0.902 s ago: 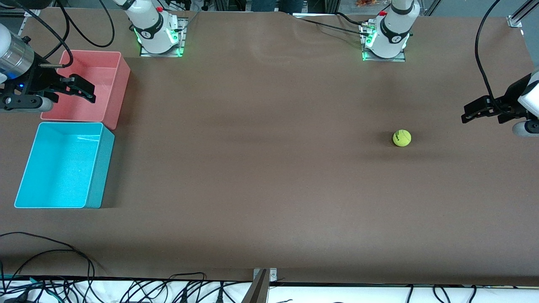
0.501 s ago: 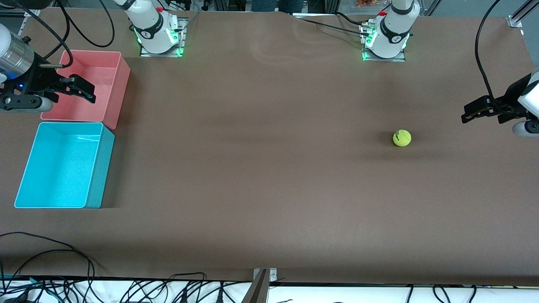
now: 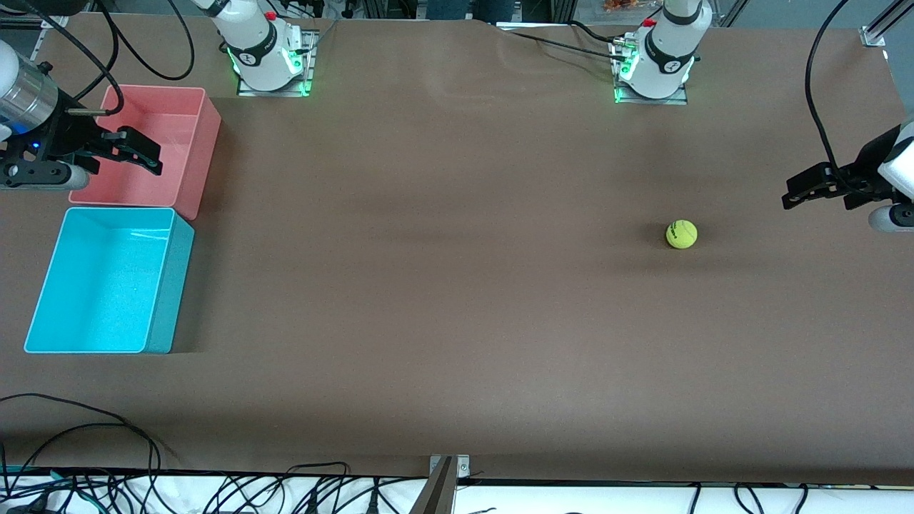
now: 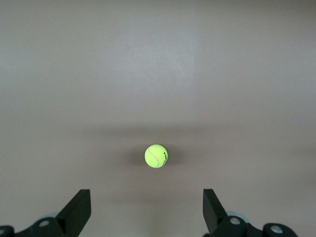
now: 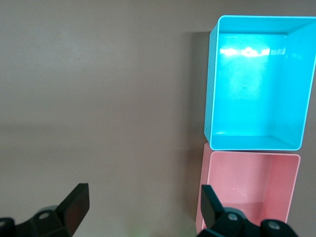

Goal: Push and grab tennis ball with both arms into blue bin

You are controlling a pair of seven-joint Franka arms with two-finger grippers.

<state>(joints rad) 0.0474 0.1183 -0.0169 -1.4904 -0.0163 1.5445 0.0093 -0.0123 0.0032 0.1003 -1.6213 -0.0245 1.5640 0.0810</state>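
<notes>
The yellow-green tennis ball [image 3: 681,234] rests on the brown table toward the left arm's end; the left wrist view shows that ball [image 4: 156,156] lying apart from the fingers. My left gripper [image 3: 800,191] hangs open above the table at that end, some way from the ball. The blue bin [image 3: 107,280] stands empty at the right arm's end, and the right wrist view shows the blue bin [image 5: 256,81] too. My right gripper [image 3: 136,150] hovers open over the table beside the pink-red bin [image 3: 153,146].
The pink-red bin [image 5: 249,187] touches the blue bin and stands farther from the front camera. Both arm bases [image 3: 268,53] [image 3: 657,61] stand along the table's back edge. Loose black cables [image 3: 107,457] lie at the table's front edge.
</notes>
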